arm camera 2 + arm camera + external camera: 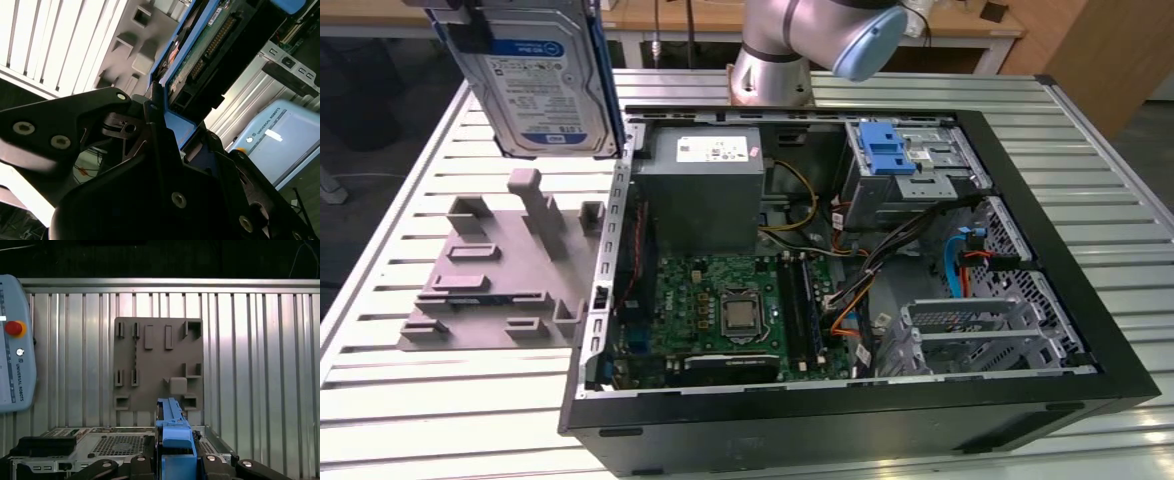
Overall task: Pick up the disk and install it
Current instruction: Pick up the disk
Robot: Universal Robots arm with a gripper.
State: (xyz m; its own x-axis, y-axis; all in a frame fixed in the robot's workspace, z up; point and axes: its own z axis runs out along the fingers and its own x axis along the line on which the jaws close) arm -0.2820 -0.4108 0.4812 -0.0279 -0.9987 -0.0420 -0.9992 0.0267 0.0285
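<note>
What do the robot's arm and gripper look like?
The arm is a smooth silver-grey tube with a round light-blue cap on its joint. The gripper is matte black, built of angular linkage plates fastened with round silver screw heads, as seen in both wrist views.

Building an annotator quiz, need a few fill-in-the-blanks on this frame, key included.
1. The gripper is ___ on the disk, at its blue rail.
2. The disk hangs ___ the grey fixture block, clear of it.
3. The power-supply box sits ___ the open computer case.
Missing words: shut; above; inside.
</note>
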